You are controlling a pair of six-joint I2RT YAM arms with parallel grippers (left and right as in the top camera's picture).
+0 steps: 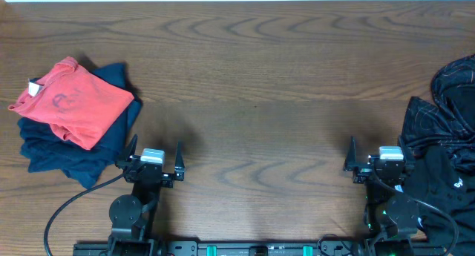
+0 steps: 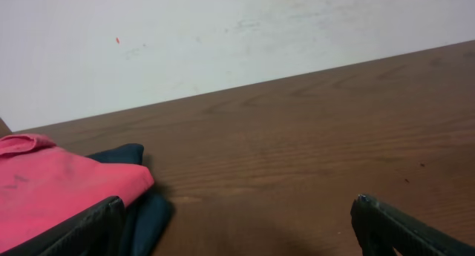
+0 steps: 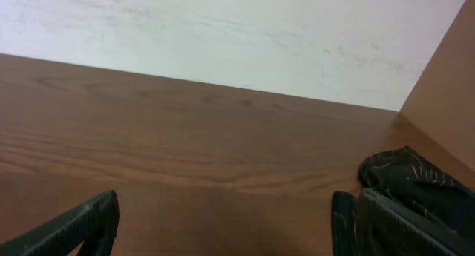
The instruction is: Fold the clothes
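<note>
Clothes: coral-red T-shirt lies folded on a navy garment at the desk's left. Both the left end effector and right end effector gape empty. Black garments heap unfolded at right; one probably needs dragging centreward next.

Folded coral T-shirt atop navy garment left; black clothes heaped right.
</note>
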